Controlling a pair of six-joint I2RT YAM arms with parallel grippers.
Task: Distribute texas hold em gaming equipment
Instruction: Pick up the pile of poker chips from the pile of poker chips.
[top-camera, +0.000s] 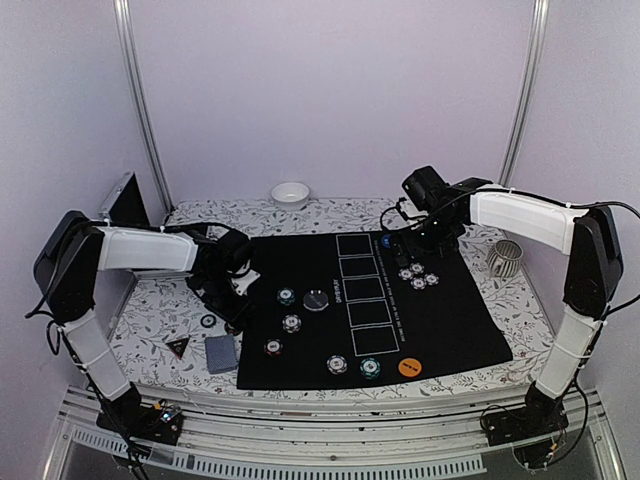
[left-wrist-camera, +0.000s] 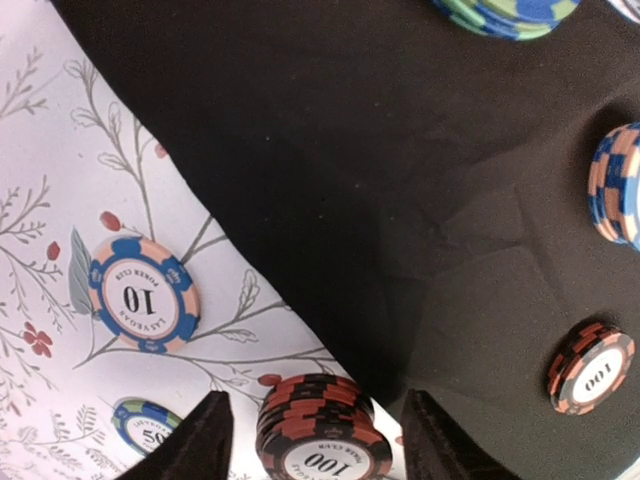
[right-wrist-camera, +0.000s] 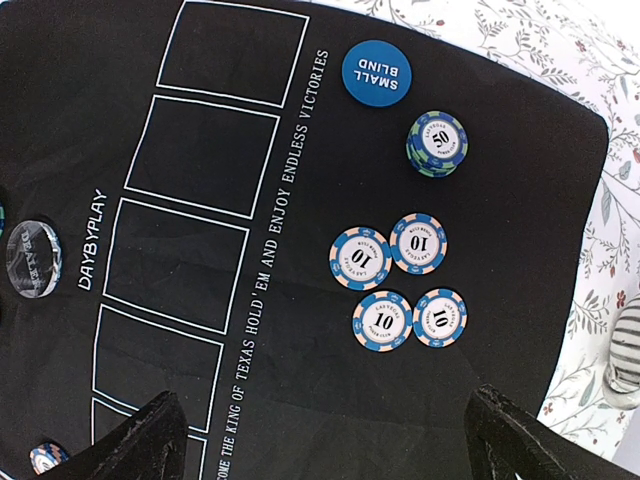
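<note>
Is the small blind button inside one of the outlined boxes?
No; the small blind button sits clear outside the outlined boxes.

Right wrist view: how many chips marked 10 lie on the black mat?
4 chips marked 10, clustered on the mat: this one upper left, others upper right, lower left, lower right. More may lie outside this view.

top: high, rear, facing whole table (top-camera: 150, 300) | wrists: close, looking down | shared: black mat (top-camera: 450, 320)

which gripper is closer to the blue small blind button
Right. The right gripper hangs above the mat close by the small blind button; the left gripper is across at the mat's left edge, around a red chip stack.
</note>
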